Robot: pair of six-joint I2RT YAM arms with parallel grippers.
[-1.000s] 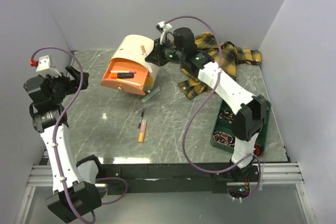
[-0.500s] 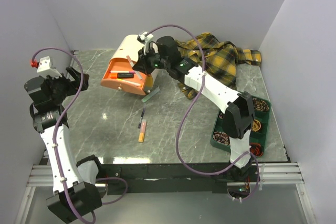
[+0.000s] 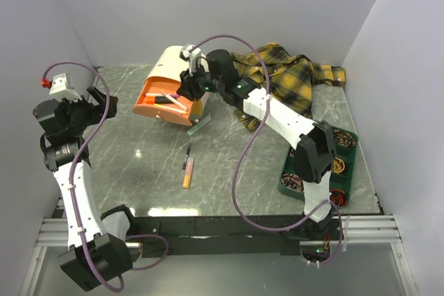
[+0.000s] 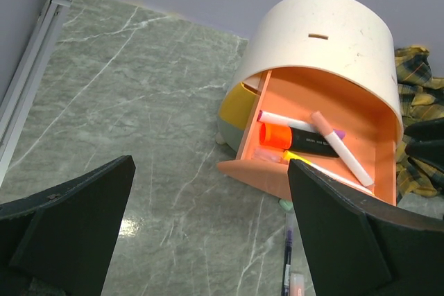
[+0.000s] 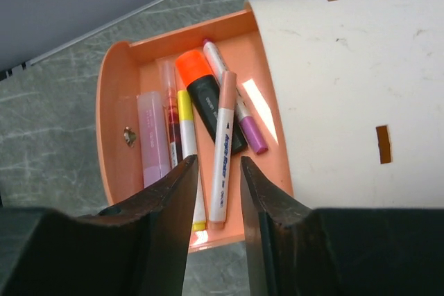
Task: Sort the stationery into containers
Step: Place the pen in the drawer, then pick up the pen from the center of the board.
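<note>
Up near the counter's far edge, the right gripper [image 5: 216, 164] hung released above a pink-capped pen [image 5: 222, 147] lying in the open drawer [image 5: 118, 95] of the cream box [image 3: 173, 67]; the left gripper [image 4: 209, 164] gaped empty.

Top view: right arm [image 3: 291, 119] covers the far-left part of green tray [image 3: 352, 163]; tray contents too small to identify.
Left wrist: pen [image 4: 286, 275] on bench [image 4: 139, 136] cut by bottom edge; shirt [image 4: 416, 91] cut by right edge.
Right wrist: drawer box [image 5: 347, 67] runs off right.

1. Drawer box [image 3: 171, 74] is seated rear centre; markers [image 5: 220, 145] are laid in its drawer [image 5: 114, 88] (pulled out).
2. Shirt [image 3: 295, 74] is spread to its right.
3. Two pens [image 3: 187, 173] are laid before it; tray [image 3: 354, 164] is set near right.
</note>
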